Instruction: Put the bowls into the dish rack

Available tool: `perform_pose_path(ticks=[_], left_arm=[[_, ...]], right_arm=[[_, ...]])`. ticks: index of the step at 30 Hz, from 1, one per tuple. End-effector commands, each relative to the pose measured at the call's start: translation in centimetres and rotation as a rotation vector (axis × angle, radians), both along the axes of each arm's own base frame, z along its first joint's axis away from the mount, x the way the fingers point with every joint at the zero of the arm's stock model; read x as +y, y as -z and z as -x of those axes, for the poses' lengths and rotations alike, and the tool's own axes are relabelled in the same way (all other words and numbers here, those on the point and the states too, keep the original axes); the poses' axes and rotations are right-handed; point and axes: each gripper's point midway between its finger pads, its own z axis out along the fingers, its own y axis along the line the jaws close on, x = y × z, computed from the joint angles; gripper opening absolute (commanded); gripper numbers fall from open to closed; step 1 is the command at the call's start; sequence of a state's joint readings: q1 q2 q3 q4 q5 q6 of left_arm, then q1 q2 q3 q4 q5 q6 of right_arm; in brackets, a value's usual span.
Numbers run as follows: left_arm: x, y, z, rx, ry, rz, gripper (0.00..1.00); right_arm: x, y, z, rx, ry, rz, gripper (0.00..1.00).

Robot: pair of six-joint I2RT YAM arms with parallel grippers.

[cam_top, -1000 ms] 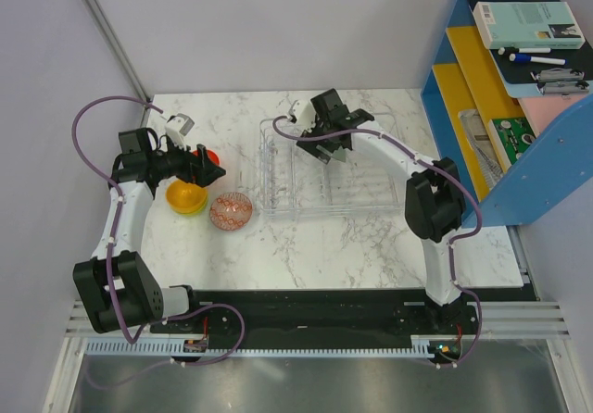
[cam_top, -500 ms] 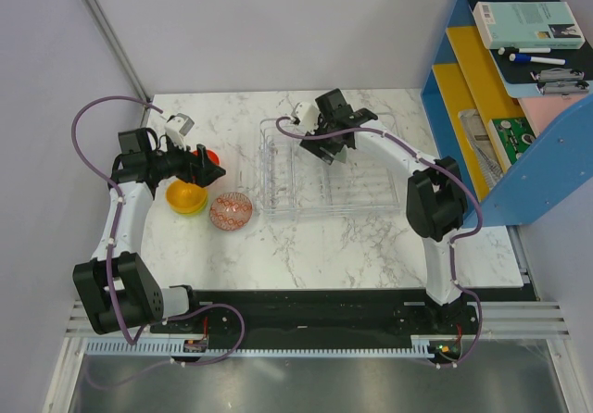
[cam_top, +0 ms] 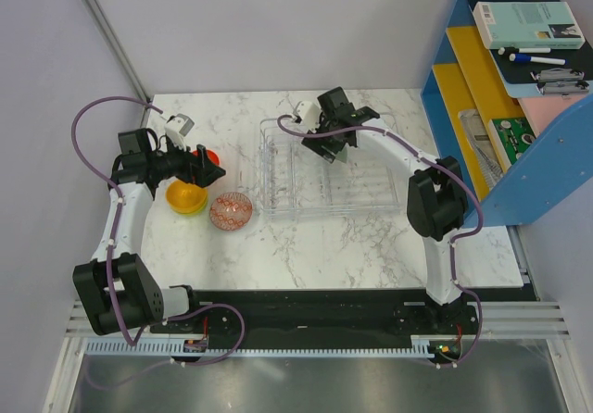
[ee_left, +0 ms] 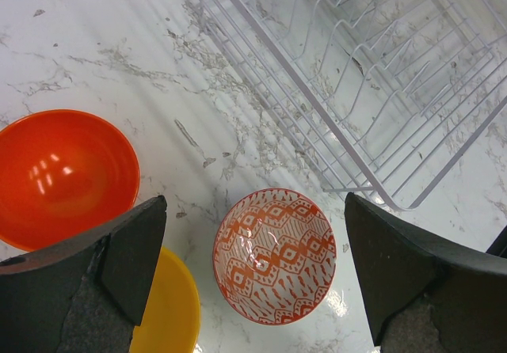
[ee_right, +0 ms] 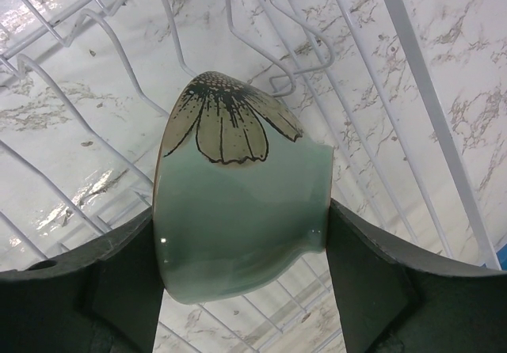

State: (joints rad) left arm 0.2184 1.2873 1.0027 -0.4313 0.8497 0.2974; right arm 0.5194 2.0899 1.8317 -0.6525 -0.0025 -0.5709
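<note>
The clear dish rack (cam_top: 357,186) stands at the table's middle right. My right gripper (cam_top: 331,146) hovers over the rack's far middle part, shut on the pale grey-green bowl (ee_right: 238,210), which has a flower painted on the outside and is held on edge above the ribs (ee_right: 71,155). My left gripper (cam_top: 200,166) is open and empty above the bowls at the left. There the red-orange bowl (ee_left: 63,175), the orange-yellow bowl (ee_left: 168,309) and the red-patterned bowl (ee_left: 275,254) sit on the marble. A lime green rim (cam_top: 188,211) shows under the yellow bowl.
A blue shelf unit (cam_top: 463,107) with books and pens stands at the table's right edge. Grey wall panels close the back and left. The rack's near corner (ee_left: 380,199) lies close to the patterned bowl.
My right gripper has shifted slightly over the rack's far middle with the grey-green bowl in it. The left arm and the bowls on the table have not moved.
</note>
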Motion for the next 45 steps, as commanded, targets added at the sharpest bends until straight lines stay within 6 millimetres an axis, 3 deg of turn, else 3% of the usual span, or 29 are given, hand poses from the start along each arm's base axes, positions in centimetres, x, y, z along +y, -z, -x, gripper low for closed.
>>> perform_pose_path(ticks=[1, 4, 9, 18, 22, 29, 45], left_arm=[[-0.1, -1.4, -0.1, -0.083, 0.028, -0.021, 1.0], [0.0, -1.4, -0.1, -0.083, 0.026, -0.023, 1.0], [0.0, -1.4, -0.1, -0.083, 0.026, -0.021, 1.0], [0.0, -1.4, -0.1, -0.084, 0.025, -0.023, 1.0], [0.0, -1.4, -0.1, -0.082, 0.026, -0.023, 1.0], [0.1, -1.2, -0.1, -0.08, 0.023, -0.024, 1.0], [0.0, -1.3, -0.1, -0.083, 0.027, -0.026, 1.0]], right_arm=[[0.4, -3.9, -0.6, -0.054, 0.001, -0.05, 0.0], [0.5, -5.4, -1.2, -0.093, -0.014, -0.043, 0.0], [1.0, -5.3, -1.7, -0.118, -0.027, 0.029, 0.0], [5.3, -4.7, -1.3, -0.169, -0.118, 0.108, 0.0], [7.0, -5.4, -1.4, -0.211, -0.144, 0.13, 0.0], [8.4, -5.8, -1.4, -0.263, -0.162, 0.19, 0.0], [9.9, -1.9, 1.3, -0.149, -0.386, 0.29, 0.0]])
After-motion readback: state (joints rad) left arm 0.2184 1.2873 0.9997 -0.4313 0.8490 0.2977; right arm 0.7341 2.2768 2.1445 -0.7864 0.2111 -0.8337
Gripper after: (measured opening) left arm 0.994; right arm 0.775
